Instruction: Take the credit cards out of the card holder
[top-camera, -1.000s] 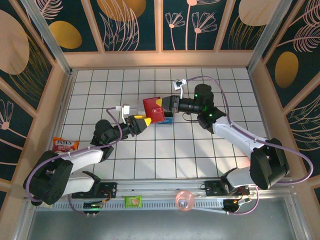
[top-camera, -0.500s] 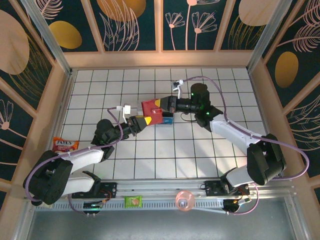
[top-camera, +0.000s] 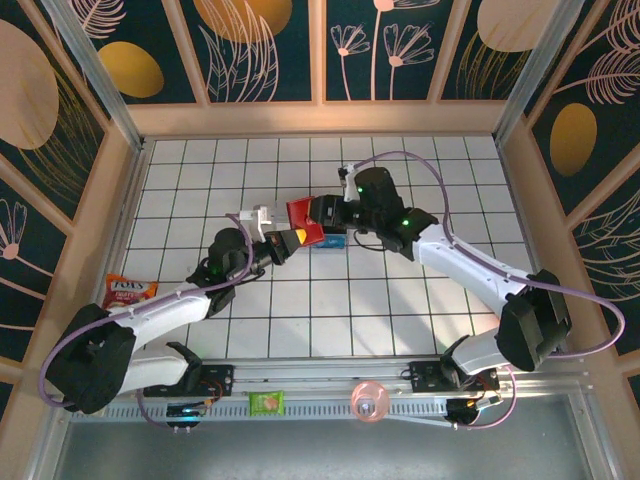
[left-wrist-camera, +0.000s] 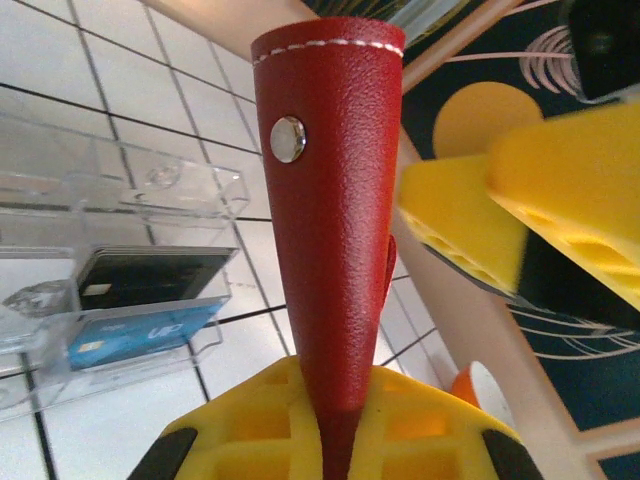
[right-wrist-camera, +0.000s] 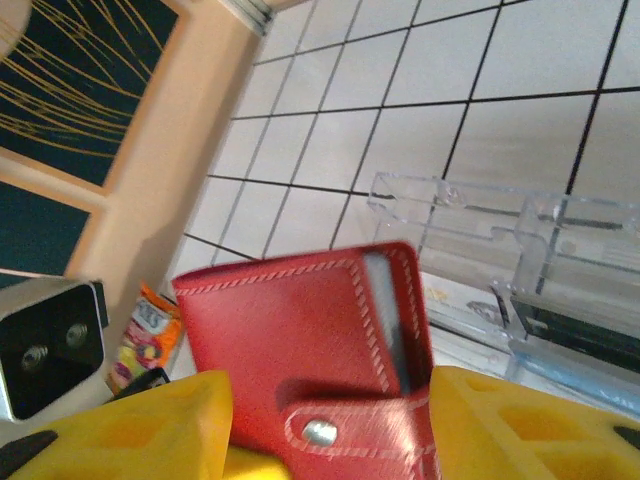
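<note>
1. Landmark: the clear plastic box (left-wrist-camera: 120, 215) lies on the white tiled bench (top-camera: 400, 290). It holds a dark card (left-wrist-camera: 150, 275) and a blue card (left-wrist-camera: 135, 335), each lying flat in its own slot.

2. Card holder: the red card holder (top-camera: 304, 214) is raised off the bench, above and just beside the clear plastic box (top-camera: 334, 241). Both arms meet at the card holder.

3. Left fingers: the yellow left fingers (top-camera: 283, 241) are closed on the card holder. In the left wrist view its narrow lower end (left-wrist-camera: 335, 300) runs down between the two pads (left-wrist-camera: 250, 440). A metal snap stud (left-wrist-camera: 288, 138) sits on the red face turned toward the clear plastic box.

4. Right fingers: the yellow right fingers (top-camera: 318, 211) reach the card holder from the side opposite the left arm. In the right wrist view the card holder (right-wrist-camera: 300, 350) fills the gap between the two pads (right-wrist-camera: 510, 430), but these fingers are opening and no longer grip it. The closed snap tab (right-wrist-camera: 350, 430) lies between the pads, and a grey-blue inner sleeve edge (right-wrist-camera: 385, 320) shows on the side nearest the clear plastic box (right-wrist-camera: 470, 240).

5. Other item: a snack packet (top-camera: 128, 291) lies on the bench well apart from the clear plastic box, beyond the left arm.
</note>
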